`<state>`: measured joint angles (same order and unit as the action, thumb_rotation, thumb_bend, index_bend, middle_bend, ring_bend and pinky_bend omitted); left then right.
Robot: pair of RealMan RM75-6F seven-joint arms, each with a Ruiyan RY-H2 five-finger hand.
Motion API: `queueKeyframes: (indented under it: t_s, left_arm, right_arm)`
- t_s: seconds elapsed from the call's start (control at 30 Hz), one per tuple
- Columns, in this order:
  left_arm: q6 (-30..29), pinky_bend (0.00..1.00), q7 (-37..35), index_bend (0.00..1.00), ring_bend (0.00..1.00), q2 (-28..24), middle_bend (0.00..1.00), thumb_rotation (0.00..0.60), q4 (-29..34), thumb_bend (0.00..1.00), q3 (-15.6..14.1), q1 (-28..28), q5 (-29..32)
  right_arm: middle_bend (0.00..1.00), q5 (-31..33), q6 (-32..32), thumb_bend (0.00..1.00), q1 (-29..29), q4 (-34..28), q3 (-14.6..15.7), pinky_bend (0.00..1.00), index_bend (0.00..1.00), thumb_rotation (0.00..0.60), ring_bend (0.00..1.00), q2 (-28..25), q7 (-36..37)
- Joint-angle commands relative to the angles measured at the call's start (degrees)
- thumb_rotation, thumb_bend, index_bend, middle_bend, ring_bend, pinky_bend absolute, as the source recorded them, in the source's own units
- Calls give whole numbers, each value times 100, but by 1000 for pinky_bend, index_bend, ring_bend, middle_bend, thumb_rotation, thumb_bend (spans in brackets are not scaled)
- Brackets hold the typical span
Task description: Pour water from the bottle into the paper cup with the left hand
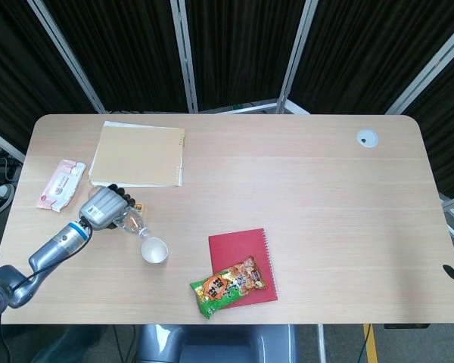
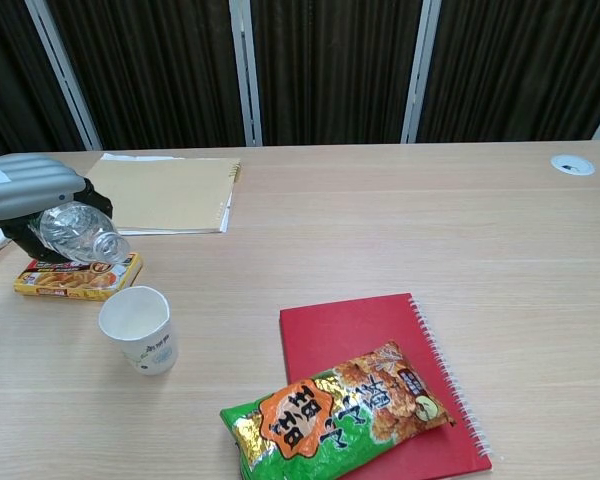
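Mid-pour, lower left of head view: your left hand (image 1: 104,206) is wrapped round the clear plastic bottle (image 1: 130,220), tipped neck-down toward the paper cup (image 1: 154,250). In the head view the mouth sits just above the cup's upper-left rim; in the chest view the bottle (image 2: 78,232) looks up and left of the cup (image 2: 137,329), so alignment's uncertain w/o a closer look. Can't tell whether water's flowing yet. Risk: tilt further before the mouth is over the opening and water lands on the table (image 1: 310,189) or the yellow food box (image 2: 78,274) just beside it; a nudge from the neck could tip the light cup. Right hand's just visible at the head view's right edge
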<state>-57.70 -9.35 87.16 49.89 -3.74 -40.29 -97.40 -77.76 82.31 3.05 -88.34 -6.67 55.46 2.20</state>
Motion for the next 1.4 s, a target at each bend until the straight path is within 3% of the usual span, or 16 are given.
queueKeyframes:
  t_s: [0.03,0.77,1.23,1.4]
  left_arm:
    - [-123,360,-14,605,356,85,496,600,-185,653,-84,14,-86]
    - [-591,360,316,605,357,260,496,600,-671,652,-290,60,-274]
    - [-629,358,-13,605,356,279,496,600,-721,652,-303,82,-178]
    - [-703,359,-576,605,357,271,496,600,-709,650,-291,144,-87]
  right_arm:
    - [0,-6,-5,0,3,-3,4,0,0,600,0,6,-17]
    - [0,-12,-29,0,-3,-22,10,0,0,600,0,-6,3]
    - [0,3,-64,0,8,-23,17,0,0,600,0,14,-56]
    - [0,6,-68,0,10,-24,18,0,0,600,0,21,-74]
